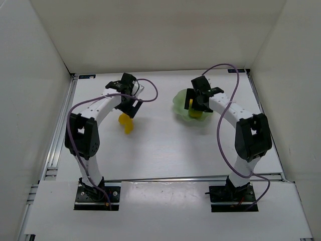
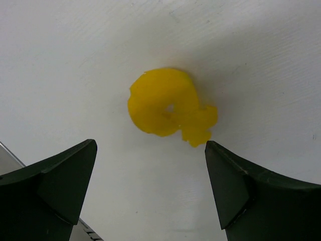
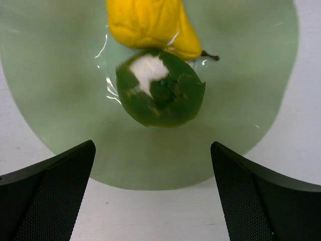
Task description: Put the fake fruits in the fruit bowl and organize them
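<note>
A yellow fruit [image 2: 168,105] lies on the white table [image 2: 75,60], just ahead of my open, empty left gripper [image 2: 150,146]. In the top view that fruit [image 1: 126,124] sits just in front of the left gripper [image 1: 131,108]. The mint-green fruit bowl [image 3: 241,100] holds a dark green fruit [image 3: 160,95] and a yellow pear-shaped fruit [image 3: 150,25], touching each other. My right gripper [image 3: 153,146] is open and empty, above the bowl's near rim. In the top view the right gripper [image 1: 196,100] hangs over the bowl [image 1: 179,99] and hides most of its contents.
White walls enclose the table on the left, back and right. A metal rail [image 1: 57,145] runs along the table's left edge, and its corner shows in the left wrist view [image 2: 10,158]. Purple cables [image 1: 220,125] loop from both arms.
</note>
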Robot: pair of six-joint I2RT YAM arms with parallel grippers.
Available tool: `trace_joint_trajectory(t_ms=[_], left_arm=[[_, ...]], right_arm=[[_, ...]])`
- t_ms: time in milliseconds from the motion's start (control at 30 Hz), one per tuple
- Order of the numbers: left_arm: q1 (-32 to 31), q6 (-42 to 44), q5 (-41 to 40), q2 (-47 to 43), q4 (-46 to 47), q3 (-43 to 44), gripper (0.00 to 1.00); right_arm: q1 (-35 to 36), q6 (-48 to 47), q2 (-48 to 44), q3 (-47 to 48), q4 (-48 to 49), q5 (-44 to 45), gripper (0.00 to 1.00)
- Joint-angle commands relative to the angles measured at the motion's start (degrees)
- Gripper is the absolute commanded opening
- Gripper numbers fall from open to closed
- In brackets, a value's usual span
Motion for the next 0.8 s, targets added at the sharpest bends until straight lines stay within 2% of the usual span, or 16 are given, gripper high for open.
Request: trace_joint_trajectory(t_ms=[0, 133, 267, 467, 500, 533, 633, 667, 767], left_arm=[[-0.3, -1.6, 1.2, 2.4, -4.0, 5.3, 1.0], [-0.3, -3.1, -0.3, 9.4, -6.5, 8.3, 1.0], [-0.3, -5.2, -3.4, 13.5, -7.6, 9.5, 1.0], [0.3, -6.6, -3.2, 17.8, -7.6, 10.2, 1.0], [0.3, -6.6, -1.3, 17.8, -8.1, 10.2, 0.97], [0.3, -6.6, -0.2, 17.8, -8.2, 10.8, 0.83], [0.3, -6.6, 1.2, 15.8, -8.2, 10.8, 0.62], [0.3, -5.9, 2.0, 14.6, -8.9, 10.8, 0.49], [0.3, -4.6, 2.8, 12.9, -11.3, 12.2, 0.35]], right_arm=[[-0.1, -0.9, -6.7, 3.3, -0.5, 2.6, 1.0], [-0.1, -2.8, -10.8, 1.9, -0.5, 3.9, 1.0], [-0.1, -3.4, -14.2, -0.9, -0.5, 5.9, 1.0], [-1.1, -2.0, -19.4, -3.9, -0.5, 5.9, 1.0], [-1.1, -2.0, -20.0, -3.9, -0.5, 5.9, 1.0], [-1.1, -2.0, -20.6, -3.9, -0.5, 5.9, 1.0], [-1.7, -2.0, -22.7, -5.8, -0.5, 7.1, 1.0], [-1.7, -1.5, -23.8, -6.3, -0.5, 7.1, 1.0], [-2.2, -0.9, -26.1, -8.3, -0.5, 7.6, 1.0]])
